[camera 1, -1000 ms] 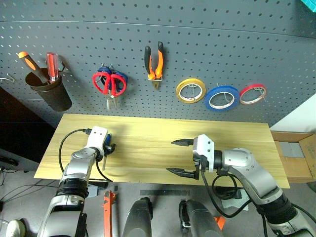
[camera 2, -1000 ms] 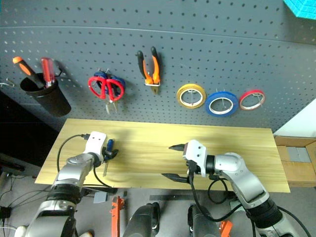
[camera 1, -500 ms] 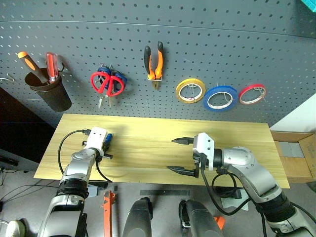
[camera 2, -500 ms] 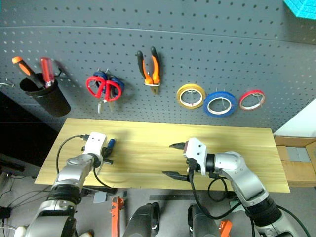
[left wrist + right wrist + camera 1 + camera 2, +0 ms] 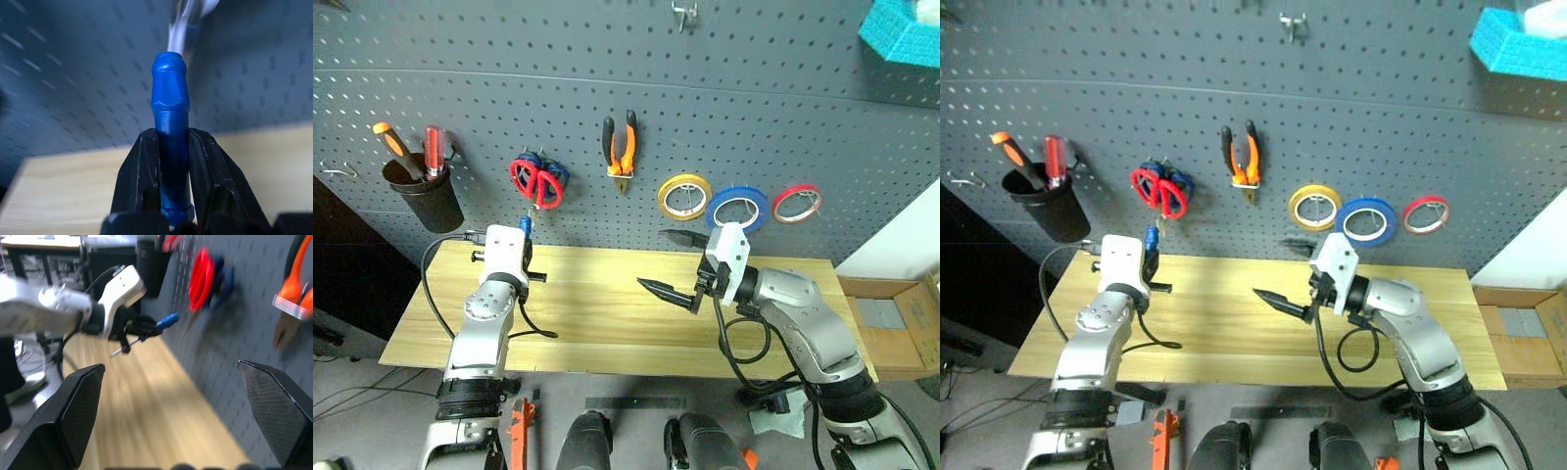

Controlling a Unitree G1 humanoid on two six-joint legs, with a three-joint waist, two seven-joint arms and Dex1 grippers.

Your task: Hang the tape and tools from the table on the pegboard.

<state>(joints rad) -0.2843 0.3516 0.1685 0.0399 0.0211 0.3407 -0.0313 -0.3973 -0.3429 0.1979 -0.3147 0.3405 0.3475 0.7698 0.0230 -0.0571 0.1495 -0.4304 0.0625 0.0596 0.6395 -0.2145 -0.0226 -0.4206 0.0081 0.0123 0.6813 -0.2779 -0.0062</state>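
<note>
My left gripper (image 5: 527, 260) is shut on the small blue-handled screwdriver (image 5: 525, 226), held above the left part of the wooden table (image 5: 607, 318). In the left wrist view the blue handle (image 5: 170, 112) stands up between the two black fingers (image 5: 135, 176). To its right, my right gripper (image 5: 672, 264) hangs open and empty over the table's middle. On the dark grey pegboard (image 5: 754, 108) hang the red scissors (image 5: 540, 183), the orange-and-black pliers (image 5: 620, 143) and the blue tape (image 5: 736, 208).
A black cup (image 5: 429, 201) with an orange and a red screwdriver hangs at the pegboard's left. Blue scissors (image 5: 559, 172) hang behind the red ones. Yellow tape (image 5: 683, 197) and red tape (image 5: 797, 203) flank the blue roll. A cardboard box (image 5: 891, 315) sits right of the table.
My left gripper closed on the blue screwdriver lying on the table and lifted it, handle up. The right gripper rose too, still open. The camera has tilted upward.
</note>
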